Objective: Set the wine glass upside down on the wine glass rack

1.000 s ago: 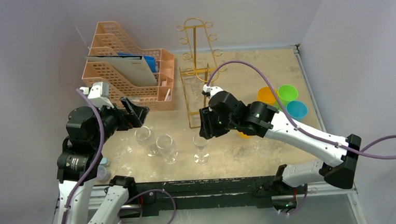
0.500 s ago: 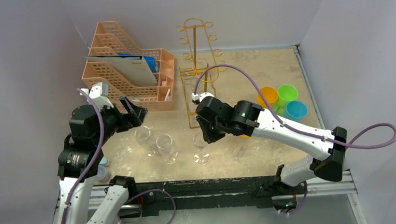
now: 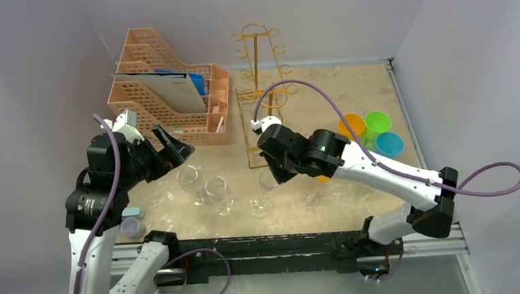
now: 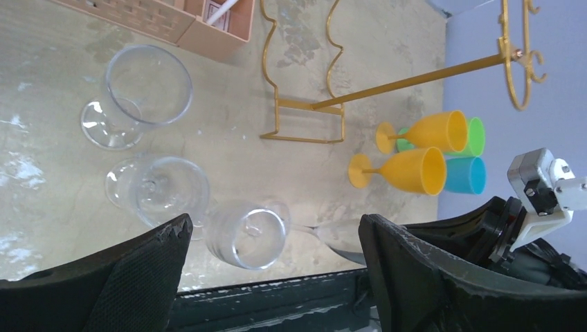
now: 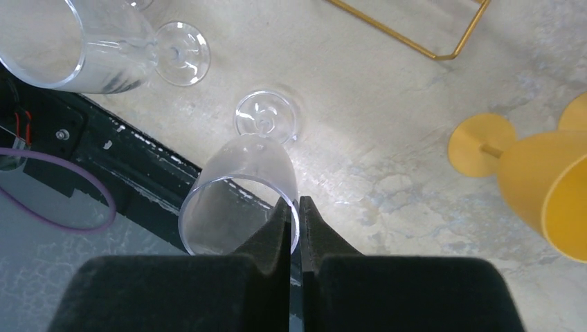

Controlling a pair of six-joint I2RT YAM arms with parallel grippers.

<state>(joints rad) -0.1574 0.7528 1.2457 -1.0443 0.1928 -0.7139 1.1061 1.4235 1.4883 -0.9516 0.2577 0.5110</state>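
Note:
My right gripper (image 3: 271, 178) (image 5: 291, 205) is shut on the rim of a clear wine glass (image 3: 263, 196) (image 5: 242, 183) (image 4: 248, 235), one finger inside the bowl and one outside. The glass leans over, its foot (image 5: 266, 116) low by the table. The gold wire wine glass rack (image 3: 260, 85) (image 4: 304, 121) (image 5: 415, 41) stands behind it at the back centre. Held above the table at the left, my left gripper (image 3: 173, 147) (image 4: 275, 225) is open and holds nothing.
Two more clear glasses (image 3: 190, 180) (image 3: 219, 194) stand left of the held one. A peach lattice organizer (image 3: 172, 91) sits back left. Orange (image 3: 350, 124), green (image 3: 378, 121) and blue (image 3: 389, 143) cups stand at the right, with a yellow goblet (image 5: 547, 187) close to my right gripper.
My right gripper closed on the glass rim, and the glass has tipped from upright to leaning. The left arm drew back slightly, still open.

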